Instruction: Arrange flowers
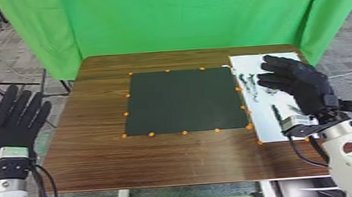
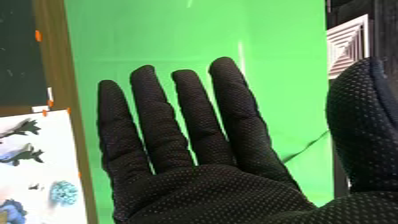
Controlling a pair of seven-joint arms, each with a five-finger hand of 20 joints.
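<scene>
Head view has the black-gloved right hand (image 1: 307, 87), fingers extended, empty, over the white sheet (image 1: 265, 130); slender green-leaved flowers (image 1: 252, 79) lie there just to its left, roughly front to back, well apart from the loose-fingered left hand (image 1: 12, 118).

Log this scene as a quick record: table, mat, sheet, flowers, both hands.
table: brown wooden table
mat: dark, rectangular mat, orange markers around it
sheet: white, rectangular sheet, right of the mat
flowers: pale blue round bloom and leafy stems, lying on the sheet
left hand: beside the table's left edge, fingers straight
right hand: at the sheet's right side, fingers straight, holding nothing
</scene>
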